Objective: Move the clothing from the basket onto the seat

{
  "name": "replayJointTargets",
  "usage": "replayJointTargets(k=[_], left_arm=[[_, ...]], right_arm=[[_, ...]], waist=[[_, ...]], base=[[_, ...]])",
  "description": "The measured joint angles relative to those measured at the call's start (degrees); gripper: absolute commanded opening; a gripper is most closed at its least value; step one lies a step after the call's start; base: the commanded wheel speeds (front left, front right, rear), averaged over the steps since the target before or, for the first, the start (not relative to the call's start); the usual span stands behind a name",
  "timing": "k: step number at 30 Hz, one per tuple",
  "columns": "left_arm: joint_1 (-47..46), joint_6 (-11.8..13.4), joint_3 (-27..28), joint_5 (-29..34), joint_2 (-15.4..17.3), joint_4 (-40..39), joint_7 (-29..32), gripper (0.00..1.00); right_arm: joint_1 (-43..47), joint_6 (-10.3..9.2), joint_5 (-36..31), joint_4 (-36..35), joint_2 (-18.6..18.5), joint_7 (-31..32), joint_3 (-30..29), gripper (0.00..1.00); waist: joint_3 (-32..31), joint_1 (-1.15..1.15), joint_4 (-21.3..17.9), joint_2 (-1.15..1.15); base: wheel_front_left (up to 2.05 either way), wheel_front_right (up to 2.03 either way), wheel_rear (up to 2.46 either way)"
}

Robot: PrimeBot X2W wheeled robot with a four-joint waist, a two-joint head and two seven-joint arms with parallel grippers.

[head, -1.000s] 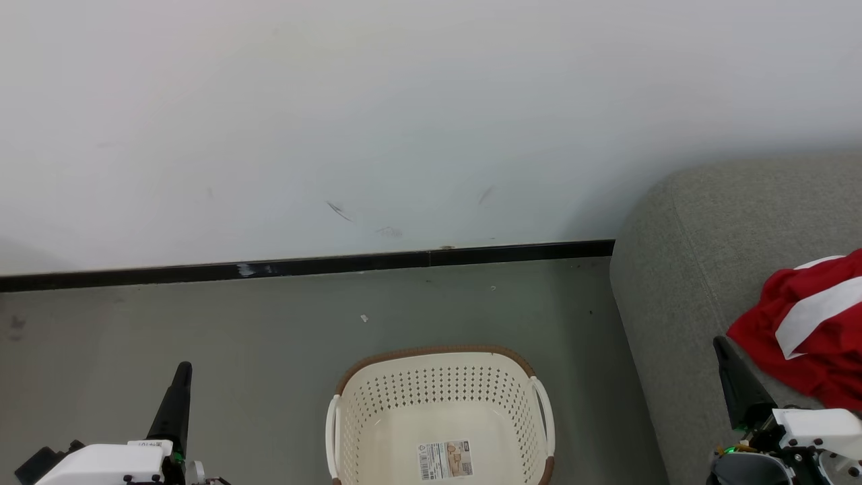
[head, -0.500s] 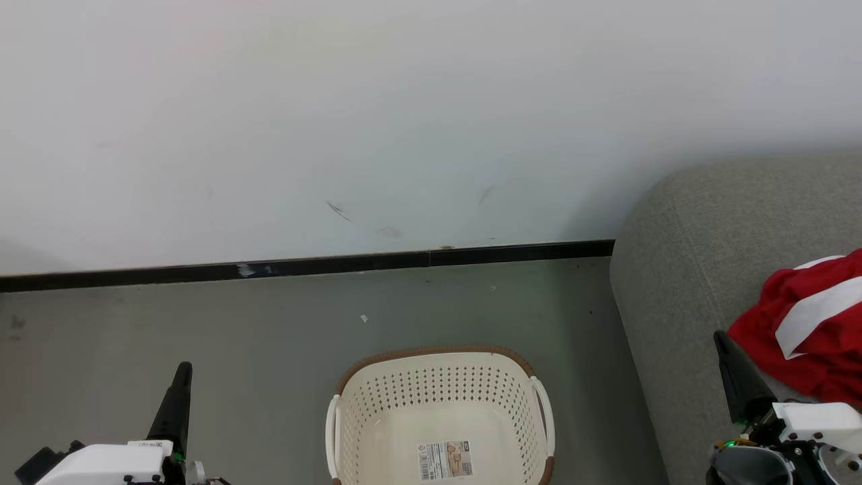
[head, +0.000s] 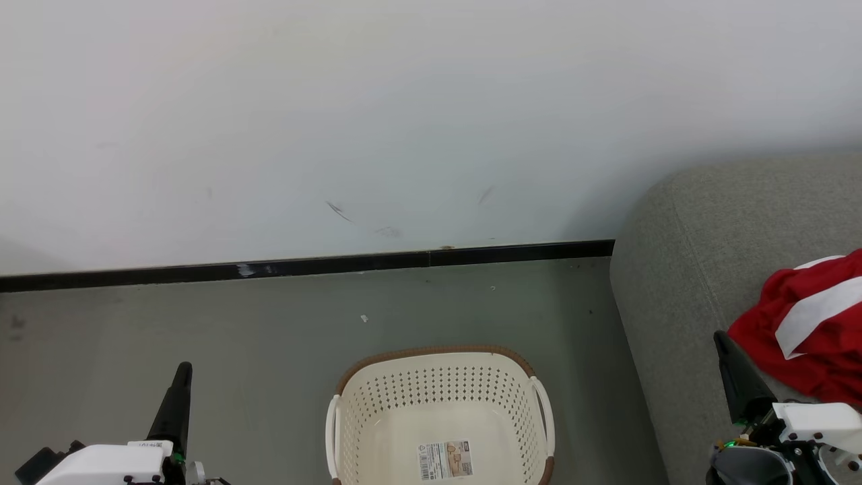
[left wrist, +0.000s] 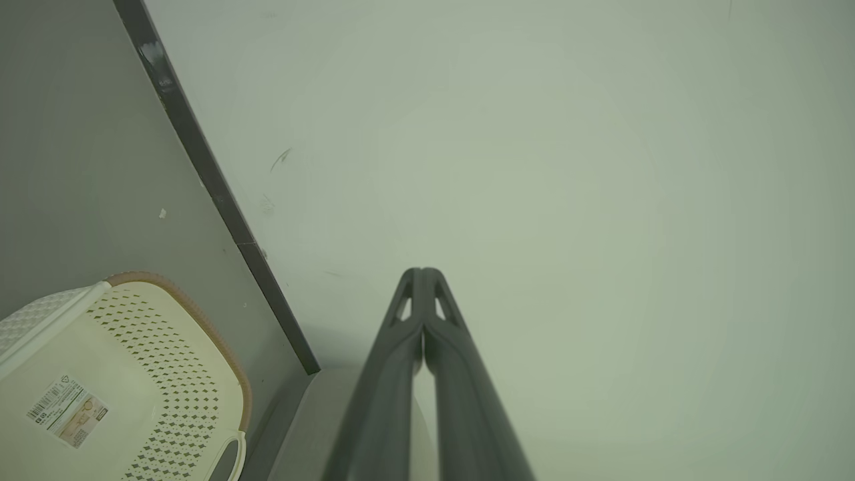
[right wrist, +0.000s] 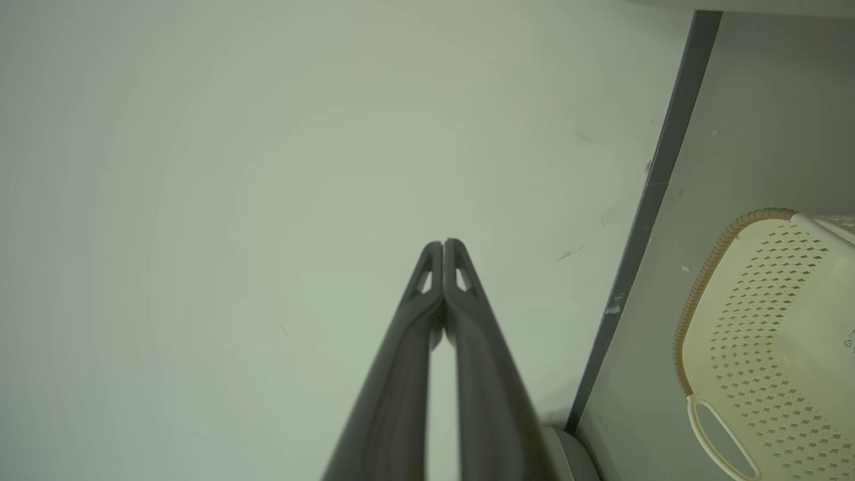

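Note:
Red clothing (head: 801, 357) with a white band lies crumpled on the grey seat (head: 680, 269) at the right edge of the head view. The cream basket (head: 438, 391) stands on the floor at bottom centre, its bare bottom showing a barcode sticker (head: 444, 460). My left gripper (head: 182, 369) is at the lower left over the floor, shut, holding nothing. My right gripper (head: 720, 339) is at the lower right over the seat, just left of the clothing, also shut and holding nothing. The left wrist view has the shut left gripper (left wrist: 422, 270) and the basket (left wrist: 133, 374); the right wrist view has the shut right gripper (right wrist: 443, 242) and the basket (right wrist: 768, 334).
A white wall (head: 404, 121) with a black skirting strip (head: 303, 266) runs behind the basket. Grey floor (head: 269, 337) lies between the wall, the basket and the seat's rounded corner.
The right gripper has edged slightly up the head view. The left gripper, the basket and the clothing have not moved.

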Motion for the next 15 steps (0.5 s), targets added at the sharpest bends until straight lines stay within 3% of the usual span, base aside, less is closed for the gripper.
replayJointTargets(k=[15], left_arm=[[0.0, -0.01, -0.01, -0.01, 0.0, 0.04, 0.0, 0.0]], right_arm=[[0.0, -0.01, 0.01, 0.08, 0.0, 0.0, 0.01, 0.0]], waist=[[0.0, 0.0, 0.0, 0.0]], base=[[0.0, 0.0, 0.0]])
